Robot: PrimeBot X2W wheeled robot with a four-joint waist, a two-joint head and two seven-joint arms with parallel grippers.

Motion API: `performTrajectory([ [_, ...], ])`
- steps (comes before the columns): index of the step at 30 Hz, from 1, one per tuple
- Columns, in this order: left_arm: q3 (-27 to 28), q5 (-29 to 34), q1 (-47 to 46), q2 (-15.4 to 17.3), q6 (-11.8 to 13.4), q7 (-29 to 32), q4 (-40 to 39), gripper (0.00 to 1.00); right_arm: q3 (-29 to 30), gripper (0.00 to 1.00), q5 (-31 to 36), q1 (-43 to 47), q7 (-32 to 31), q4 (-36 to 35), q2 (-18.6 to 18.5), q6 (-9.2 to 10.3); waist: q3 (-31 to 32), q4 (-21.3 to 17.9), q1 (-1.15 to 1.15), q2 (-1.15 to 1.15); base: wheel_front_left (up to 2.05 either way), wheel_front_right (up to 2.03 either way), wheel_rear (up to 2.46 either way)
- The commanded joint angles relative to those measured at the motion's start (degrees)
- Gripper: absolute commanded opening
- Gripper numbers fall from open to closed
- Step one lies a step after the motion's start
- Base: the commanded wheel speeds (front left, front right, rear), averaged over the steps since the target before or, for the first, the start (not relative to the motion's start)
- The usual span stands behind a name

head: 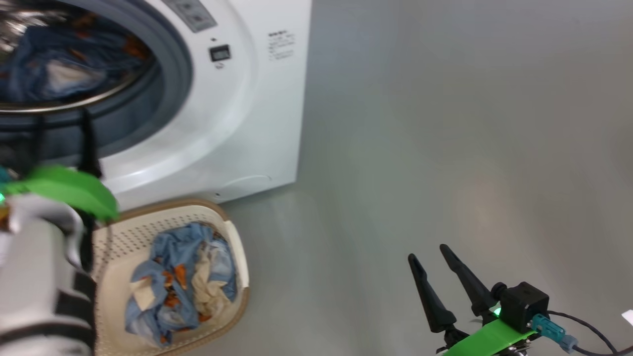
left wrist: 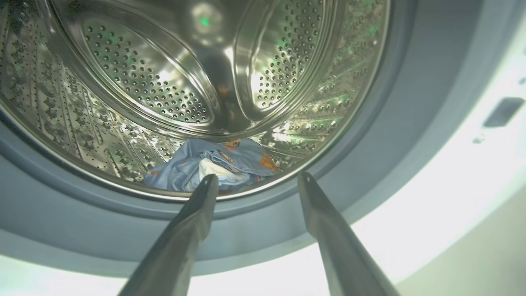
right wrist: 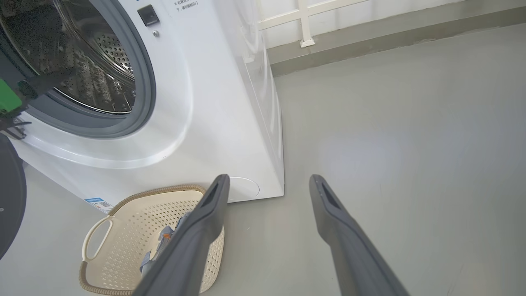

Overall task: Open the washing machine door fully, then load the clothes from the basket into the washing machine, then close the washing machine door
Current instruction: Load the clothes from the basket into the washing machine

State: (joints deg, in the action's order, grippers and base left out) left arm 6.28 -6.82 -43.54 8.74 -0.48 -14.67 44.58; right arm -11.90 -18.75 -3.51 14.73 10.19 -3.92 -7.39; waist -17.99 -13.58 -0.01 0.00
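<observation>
Clothes (left wrist: 218,164): one blue garment with orange prints and a white patch lies at the bottom of the drum, just past the fingertips of the left gripper (left wrist: 258,176) and apart from them.
Left pincer state: jaws spread wide with nothing between them. Both fingers point into the machine's mouth, their tips in front of the lower lip of the gasket (left wrist: 390,123).
Drum (left wrist: 144,82): shiny perforated steel, with the garment at its lowest part.
Washing machine (head: 247,123): white front loader with its opening uncovered. A small dark display (head: 220,52) sits to the right of the mouth.
Washing machine door (right wrist: 9,193): a dark rounded rim at the left border of the right wrist view, swung clear of the opening.
Basket (head: 148,222): cream, perforated, brown-rimmed. It stands on the floor just in front of the machine's base, below the left arm.
Basket contents: a crumpled heap (head: 183,277) of blue fabric with orange and white parts lies inside.
Right gripper (head: 427,251): jaws apart and empty, fingers pointing up the head view. It is over bare floor, well to the right of the basket and the machine.
Floor (head: 445,123): grey and smooth.
Sticker (right wrist: 96,202): blue, low on the machine's front, beside the basket.
</observation>
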Motion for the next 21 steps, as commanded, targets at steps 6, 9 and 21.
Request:
performTrajectory([
  [6,-0.73,0.36,11.69,-2.14,-2.85,-0.33,-7.43,1.0,0.37,1.0,0.07,1.55,0.27,-0.86,-1.11,-0.1,7.64,7.74,0.01,0.0,0.0,0.0,0.0],
  [9,-1.46,0.4,16.73,-3.26,-3.34,-0.33,-10.2,1.0,0.84,1.0,0.16,1.92,0.27,-1.0,-1.34,-0.1,8.93,9.37,0.01,0.0,0.0,0.0,0.0],
  [21,-2.9,-0.03,32.55,-5.3,-3.05,-0.33,-22.08,1.0,2.13,1.0,0.52,3.85,0.27,-1.02,-2.77,-0.1,13.78,13.7,0.01,0.0,0.0,0.0,0.0],
])
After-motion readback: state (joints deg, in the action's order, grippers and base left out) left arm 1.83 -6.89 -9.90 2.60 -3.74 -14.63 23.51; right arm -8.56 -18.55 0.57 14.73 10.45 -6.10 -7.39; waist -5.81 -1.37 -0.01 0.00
